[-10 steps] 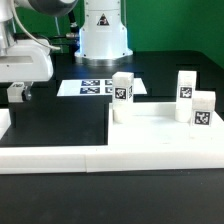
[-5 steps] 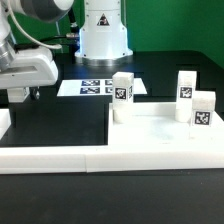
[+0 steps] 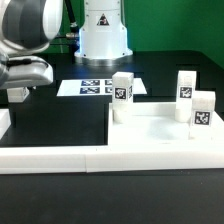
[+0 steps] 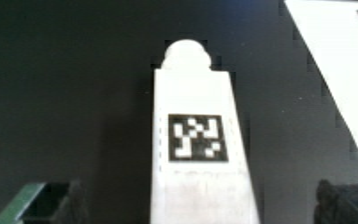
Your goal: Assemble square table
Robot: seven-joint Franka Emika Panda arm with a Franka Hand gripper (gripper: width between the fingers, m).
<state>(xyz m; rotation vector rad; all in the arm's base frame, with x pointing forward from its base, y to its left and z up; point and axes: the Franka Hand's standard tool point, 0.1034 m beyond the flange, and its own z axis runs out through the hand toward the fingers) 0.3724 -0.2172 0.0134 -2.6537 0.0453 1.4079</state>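
The square table's white slab lies at the exterior view's front right. Three white tagged leg blocks stand on it: one at its back left, two at its right. My gripper hangs low over the black table at the exterior view's left. In the wrist view my gripper is open, and the fourth leg lies flat on the table with its tag up. That leg sits between my dark fingertips, clear of both.
The marker board lies behind the slab, in front of the white robot base. White border bars run along the front and at the left edge. A white surface shows beside the lying leg in the wrist view.
The arm has leaned in, so its large grey link now fills the exterior view's upper left. The hand has shifted slightly. The legs and the slab have not moved.
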